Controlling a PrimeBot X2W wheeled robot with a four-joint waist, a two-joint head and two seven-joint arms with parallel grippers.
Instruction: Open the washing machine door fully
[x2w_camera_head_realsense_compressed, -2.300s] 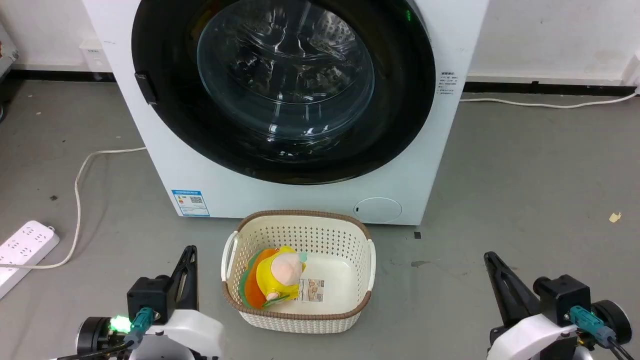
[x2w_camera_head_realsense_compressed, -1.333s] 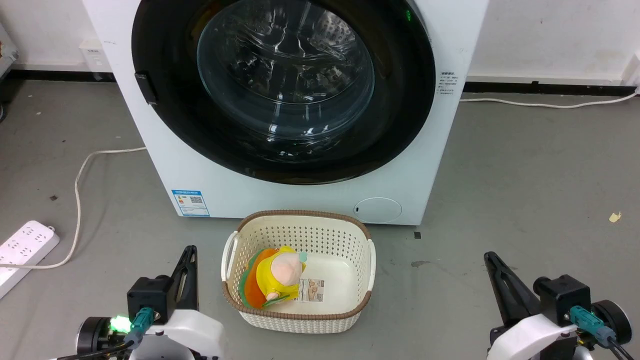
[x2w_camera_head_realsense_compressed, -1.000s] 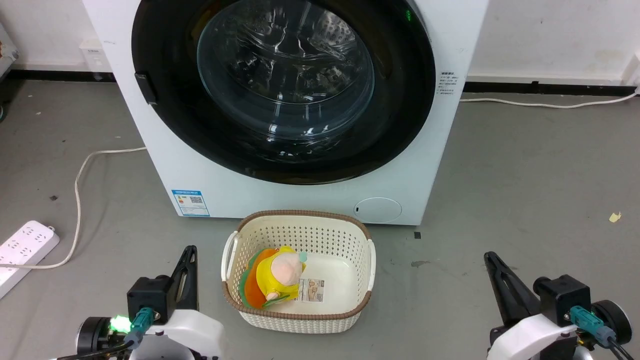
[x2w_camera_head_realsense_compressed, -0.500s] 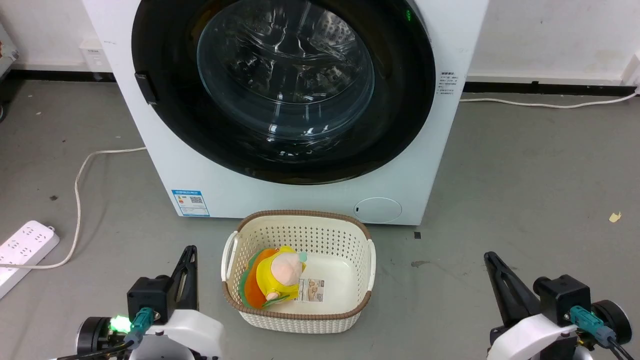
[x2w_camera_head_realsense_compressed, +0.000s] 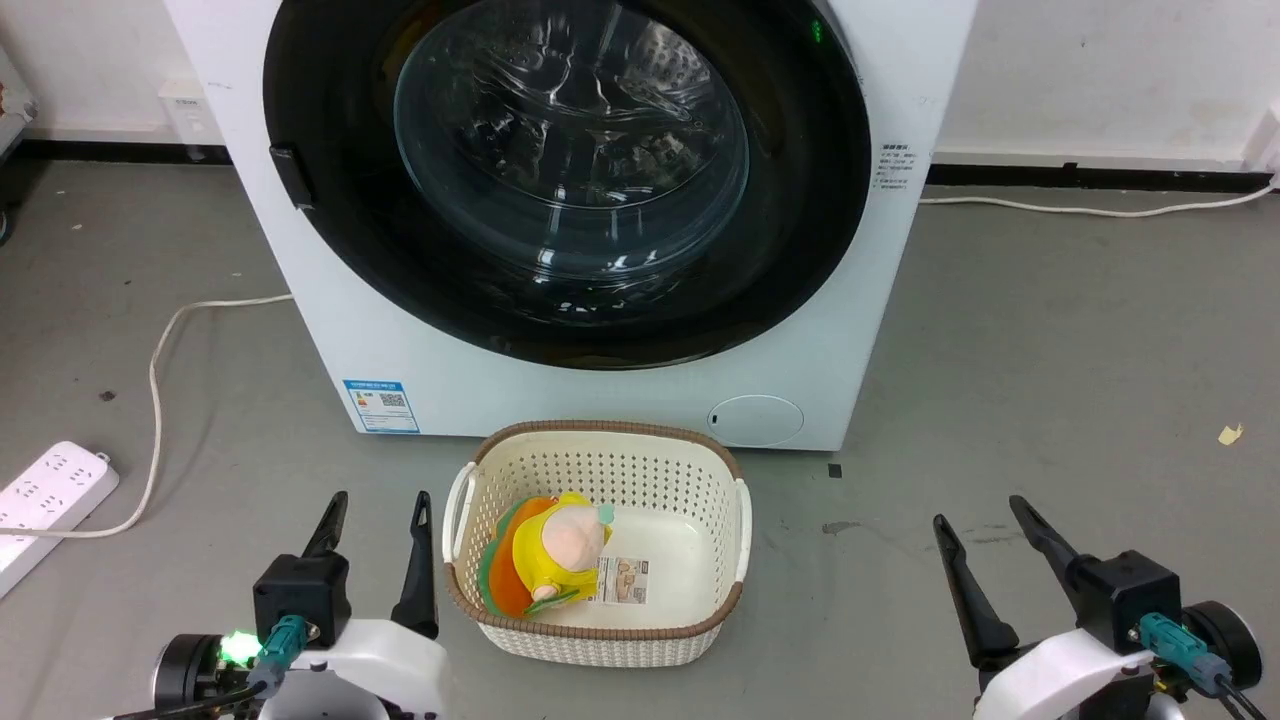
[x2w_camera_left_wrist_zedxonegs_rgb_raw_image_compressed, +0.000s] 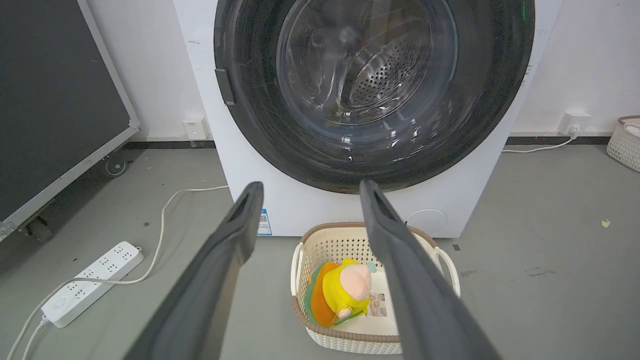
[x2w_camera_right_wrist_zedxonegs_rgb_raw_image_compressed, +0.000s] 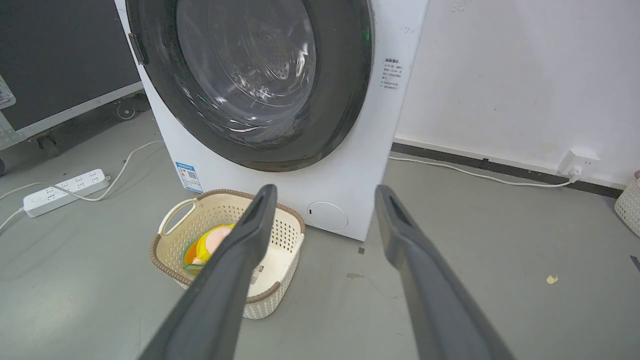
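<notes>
Start at your left. The left gripper (x2w_camera_head_realsense_compressed: 381, 500) sits low over the floor with its two fingers spread apart and nothing between them, pointing up toward the washing machine (x2w_camera_head_realsense_compressed: 600, 400). Up and slightly left of it, on the left rim of the washing machine door (x2w_camera_head_realsense_compressed: 565, 170), is a small dark tab (x2w_camera_head_realsense_compressed: 285, 177). It looks like the pull point, so the hinge is probably on the right, though you cannot see it. The door itself lies flat against the white front, closed, well apart from both grippers and higher than either.

In the middle, a cream basket (x2w_camera_head_realsense_compressed: 600, 432) with a yellow soft toy (x2w_camera_head_realsense_compressed: 555, 548) stands on the floor right in front of the machine, between your two arms and just beside the left gripper.

On your right, the right gripper (x2w_camera_head_realsense_compressed: 978, 512) is also open and empty, aimed toward the machine's right side, where the door offers no visible grip.

So the left arm is the nearer one to the tab. Expect to reach forward and up, clear of the basket's left handle, and to swing the edge out toward you and across to the right.
</notes>
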